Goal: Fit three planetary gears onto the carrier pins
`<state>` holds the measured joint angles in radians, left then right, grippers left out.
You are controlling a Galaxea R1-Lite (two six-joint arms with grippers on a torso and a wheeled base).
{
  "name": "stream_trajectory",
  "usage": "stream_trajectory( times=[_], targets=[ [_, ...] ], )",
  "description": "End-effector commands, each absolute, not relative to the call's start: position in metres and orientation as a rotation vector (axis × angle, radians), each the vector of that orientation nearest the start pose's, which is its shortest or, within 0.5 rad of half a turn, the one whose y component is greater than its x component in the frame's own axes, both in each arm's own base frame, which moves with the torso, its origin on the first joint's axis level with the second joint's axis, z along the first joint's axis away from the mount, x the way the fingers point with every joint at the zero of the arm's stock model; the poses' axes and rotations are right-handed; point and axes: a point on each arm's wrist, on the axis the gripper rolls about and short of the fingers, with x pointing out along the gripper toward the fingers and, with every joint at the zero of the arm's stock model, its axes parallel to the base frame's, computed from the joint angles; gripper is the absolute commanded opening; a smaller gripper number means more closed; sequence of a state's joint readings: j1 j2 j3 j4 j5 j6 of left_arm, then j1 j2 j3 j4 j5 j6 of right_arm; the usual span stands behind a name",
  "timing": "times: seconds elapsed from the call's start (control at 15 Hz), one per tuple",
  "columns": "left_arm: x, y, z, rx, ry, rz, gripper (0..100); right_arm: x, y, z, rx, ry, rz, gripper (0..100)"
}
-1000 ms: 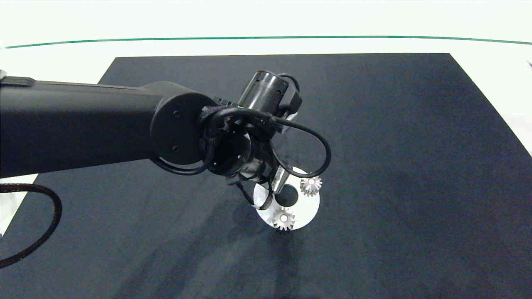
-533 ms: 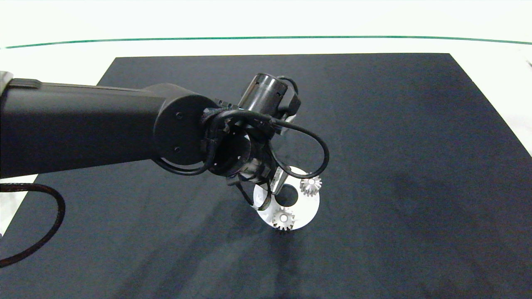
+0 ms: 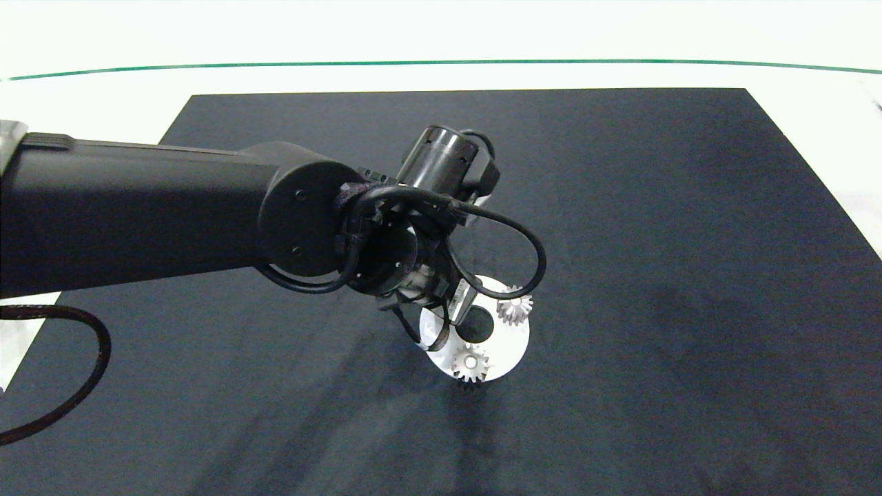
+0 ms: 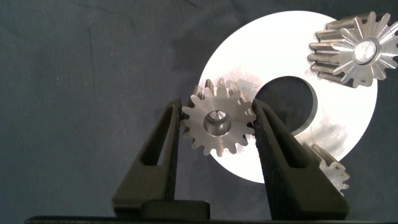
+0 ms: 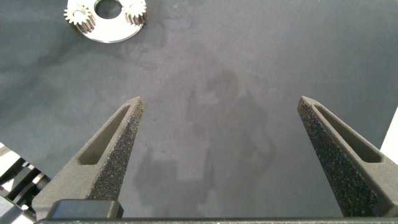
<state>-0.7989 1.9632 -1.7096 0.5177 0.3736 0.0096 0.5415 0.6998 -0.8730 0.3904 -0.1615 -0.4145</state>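
Note:
The white carrier disc (image 3: 513,341) lies on the black mat. Two planetary gears (image 3: 515,308) (image 3: 470,363) sit on carrier pins, whose pale tops show in their centre holes (image 4: 365,47). My left gripper (image 3: 446,313) hangs over the disc's left rim, hiding the third gear in the head view. In the left wrist view this gripper (image 4: 217,109) is shut on the third gear (image 4: 217,121), held flat over the disc's edge (image 4: 249,56), with a grey round end showing in its hole. My right gripper (image 5: 221,102) is open, well away from the disc (image 5: 107,28).
The black mat (image 3: 654,241) covers most of the white table (image 3: 441,41), which has a green line near its far edge. A black cable (image 3: 76,386) loops from the left arm over the mat's left side.
The left arm has barely moved over the disc, still gripping the gear. The disc and its two seated gears have stayed put.

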Motion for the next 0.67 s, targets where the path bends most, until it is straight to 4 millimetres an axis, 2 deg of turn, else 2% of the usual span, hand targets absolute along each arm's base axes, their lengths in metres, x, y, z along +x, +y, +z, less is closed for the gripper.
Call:
stream_trajectory(
  times=[0.07,0.33,0.4,0.67],
  targets=[
    [0.2678,-0.2643,0.2343,0.443,0.65,-0.408,22,0.0273,0.0122,0.2753,-0.487,0.127,0.416,100],
    [0.2666,-0.2647,0.2333,0.444,0.654,-0.408,22,0.027,0.012,0.2754,-0.487,0.126,0.416,100],
    [0.2665,-0.2646,0.2329,0.444,0.655,-0.407,100,0.0273,0.0122,0.2753,-0.487,0.127,0.416,100],
    [0.2654,-0.2635,0.2344,0.442,0.653,-0.407,100,0.0273,0.0122,0.2753,-0.487,0.127,0.416,100]
  ],
)
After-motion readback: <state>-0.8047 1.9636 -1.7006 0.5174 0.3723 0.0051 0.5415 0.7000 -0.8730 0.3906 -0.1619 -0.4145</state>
